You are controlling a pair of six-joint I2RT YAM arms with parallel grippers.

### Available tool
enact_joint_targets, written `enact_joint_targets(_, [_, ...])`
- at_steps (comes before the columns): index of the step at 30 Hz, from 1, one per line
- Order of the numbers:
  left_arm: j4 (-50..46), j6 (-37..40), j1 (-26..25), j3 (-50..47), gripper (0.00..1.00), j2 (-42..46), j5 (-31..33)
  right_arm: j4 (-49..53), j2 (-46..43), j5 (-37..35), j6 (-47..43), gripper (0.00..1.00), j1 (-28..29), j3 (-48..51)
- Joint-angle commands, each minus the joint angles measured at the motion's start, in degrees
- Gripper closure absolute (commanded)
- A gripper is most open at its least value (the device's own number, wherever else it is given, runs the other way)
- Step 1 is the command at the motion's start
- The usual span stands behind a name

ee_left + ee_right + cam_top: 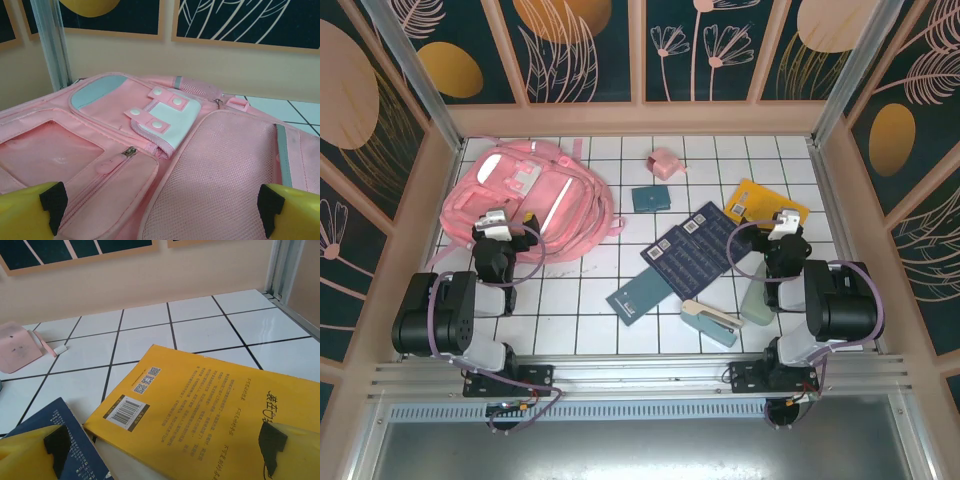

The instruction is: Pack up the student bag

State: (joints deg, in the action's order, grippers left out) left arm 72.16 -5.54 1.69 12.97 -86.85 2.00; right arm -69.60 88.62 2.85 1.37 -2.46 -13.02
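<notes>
Since nothing looks packed yet, I'd guess the step in hand is getting the bag open. The left arm should go for a zipper pull, not a fistful of fabric, and the right should square up on a book edge.

Top view: the student bag (525, 200) lies flat at the far left of the table (590, 320). The left gripper (520, 225) is at its near edge, and the right gripper (782, 212) is by the yellow book (765, 203). Count:
- one bag
- one yellow book
- one dark blue book (695, 250) (maybe two overlapping, can't tell)
- two teal notebooks (651, 198) (638, 295)
- one small pink pouch (665, 162)
- one stapler-looking thing (712, 322)
- one pale green case (757, 300)

Left wrist: fingers (30, 210) are spread wide with nothing between them. The bag's front pockets are right ahead, and the zipper pull (130, 151) sits on a pocket that looks closed.

Right wrist: fingers (295, 450) are spread too, and empty. They hover over the yellow book's near edge, with the blue book's corner just beside it and the pouch well off left.
</notes>
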Motion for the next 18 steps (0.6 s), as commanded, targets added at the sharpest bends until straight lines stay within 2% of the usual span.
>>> enact_joint_targets(1, [0.6,0.9,-0.4,0.6,0.01,-0.1,0.4,-0.7,-0.3,-0.2,-0.9,0.01,0.1,-1.1])
enact_joint_targets(18, [0.6,0.9,-0.4,0.7,0.01,-0.2,0.5,-1.1,-0.4,0.4,-0.6,0.01,-0.2,-0.8])
